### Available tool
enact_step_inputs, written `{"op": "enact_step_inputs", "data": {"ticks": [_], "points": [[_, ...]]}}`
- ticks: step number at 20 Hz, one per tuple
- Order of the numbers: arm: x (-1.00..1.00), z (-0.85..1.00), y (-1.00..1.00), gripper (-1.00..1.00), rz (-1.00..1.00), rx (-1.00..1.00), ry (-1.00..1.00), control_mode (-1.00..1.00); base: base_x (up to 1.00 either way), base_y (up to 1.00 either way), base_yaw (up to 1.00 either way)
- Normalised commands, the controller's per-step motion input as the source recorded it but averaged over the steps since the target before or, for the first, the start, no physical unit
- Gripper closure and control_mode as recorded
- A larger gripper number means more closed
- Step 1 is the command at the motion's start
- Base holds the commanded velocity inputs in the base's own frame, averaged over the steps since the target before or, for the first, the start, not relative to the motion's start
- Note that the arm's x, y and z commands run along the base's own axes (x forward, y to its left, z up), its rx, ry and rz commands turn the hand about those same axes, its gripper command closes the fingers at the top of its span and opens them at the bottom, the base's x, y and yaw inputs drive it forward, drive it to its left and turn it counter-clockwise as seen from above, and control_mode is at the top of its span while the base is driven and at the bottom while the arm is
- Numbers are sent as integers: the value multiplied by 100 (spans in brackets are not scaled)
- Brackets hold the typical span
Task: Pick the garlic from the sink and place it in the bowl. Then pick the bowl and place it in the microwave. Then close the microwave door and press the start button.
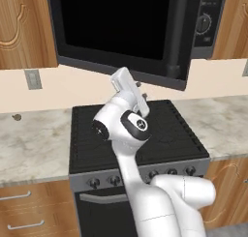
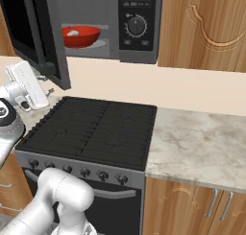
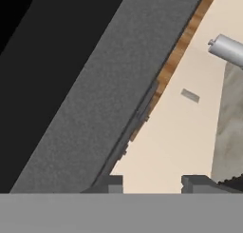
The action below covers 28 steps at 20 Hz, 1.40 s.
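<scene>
One door [image 1: 121, 30] stands swung open on the left, and we have the gripper [image 3: 152, 182] just under its lower edge, on the outer, window side. In the hand view the door's grey frame runs beside the left fingertip [image 3: 110, 183]; we cannot tell whether it touches. The two tips stand apart with nothing between them. The door's long edge runs across us and its hinge lies left, so we judge the closing push must sweep it rightward toward the microwave [image 2: 137, 23]. One bowl [image 2: 80, 36] sits inside the cavity, with one garlic [image 2: 73, 32] in it. One control panel [image 2: 138, 19] with one dial [image 2: 136, 25] lies furthest right.
</scene>
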Motion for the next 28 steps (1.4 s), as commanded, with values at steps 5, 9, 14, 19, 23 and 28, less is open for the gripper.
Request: {"op": "enact_step_inputs", "data": {"ticks": [5, 9, 14, 19, 23, 28], "points": [[0, 100, -60, -100, -1, 17, 0, -100, 0, 0, 0], [0, 100, -63, -100, 0, 18, 0, -100, 0, 0, 0], [29, 100, -71, -100, 0, 20, 2, -100, 0, 0, 0], [71, 99, -80, -100, 1, 25, 13, -100, 0, 0, 0], [52, 75, -63, -100, 7, 22, 11, -100, 0, 0, 0], [-48, 23, -8, -100, 8, 7, -3, -100, 0, 0, 0]]}}
